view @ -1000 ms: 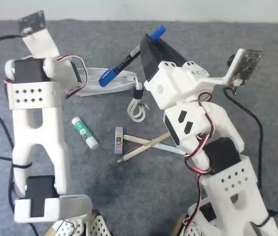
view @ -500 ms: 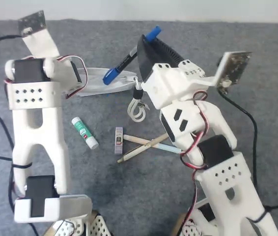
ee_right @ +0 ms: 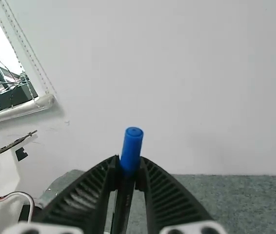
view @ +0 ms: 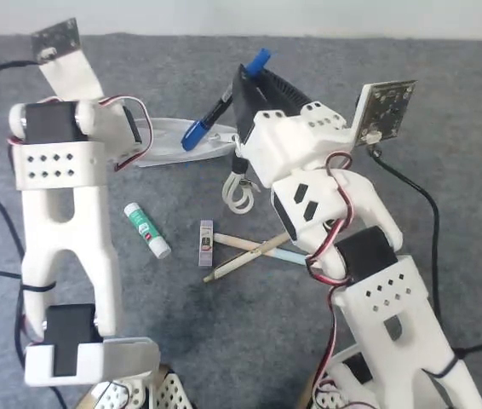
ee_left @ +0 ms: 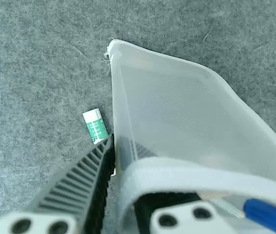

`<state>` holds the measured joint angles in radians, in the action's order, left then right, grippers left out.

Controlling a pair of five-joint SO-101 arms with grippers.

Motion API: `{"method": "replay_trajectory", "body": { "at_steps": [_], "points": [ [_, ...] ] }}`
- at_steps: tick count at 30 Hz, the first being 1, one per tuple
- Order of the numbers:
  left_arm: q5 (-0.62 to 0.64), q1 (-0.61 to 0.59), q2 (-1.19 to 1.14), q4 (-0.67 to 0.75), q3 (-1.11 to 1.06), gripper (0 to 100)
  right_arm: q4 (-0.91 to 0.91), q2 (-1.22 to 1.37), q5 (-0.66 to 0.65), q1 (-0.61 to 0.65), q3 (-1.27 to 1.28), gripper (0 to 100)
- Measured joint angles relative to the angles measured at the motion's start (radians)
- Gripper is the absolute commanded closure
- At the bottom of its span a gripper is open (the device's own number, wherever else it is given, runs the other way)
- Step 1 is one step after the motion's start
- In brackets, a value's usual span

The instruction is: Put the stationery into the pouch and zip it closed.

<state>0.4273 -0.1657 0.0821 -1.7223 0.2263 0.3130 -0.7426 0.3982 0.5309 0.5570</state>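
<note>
Blue marker (view: pixel 215 111) is pinched in right gripper (view: pixel 243 81), lower end just below it at the mouth of the pouch (view: pixel 169 136), which is clamped by left gripper (ee_left: pixel 123 190); glue stick (view: pixel 147 230), eraser (view: pixel 206 243) and pencils (view: pixel 254 251) are left on the bench (view: pixel 445 102) on the near side of both grippers, zipping not yet done.

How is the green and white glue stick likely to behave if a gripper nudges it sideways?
The glue stick is a round tube lying on its side, so it would probably roll, though the fuzzy grey mat may slow it. It looks small and stiff, so probably light.
</note>
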Motion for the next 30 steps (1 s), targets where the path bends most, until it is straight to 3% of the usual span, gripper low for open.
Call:
{"method": "replay_trajectory", "body": {
  "at_steps": [11,22,30],
  "points": [
    [0.0,0.0,0.0,0.0,0.0,99,-0.006,-0.002,-0.199,0.101,0.071,99.2],
    [0.0,0.0,0.0,0.0,0.0,99,-0.176,0.0,-0.411,0.195,0.25,99.2],
    [0.0,0.0,0.0,0.0,0.0,99,-0.161,0.0,-0.446,0.199,0.253,95.4]
  ]
}}
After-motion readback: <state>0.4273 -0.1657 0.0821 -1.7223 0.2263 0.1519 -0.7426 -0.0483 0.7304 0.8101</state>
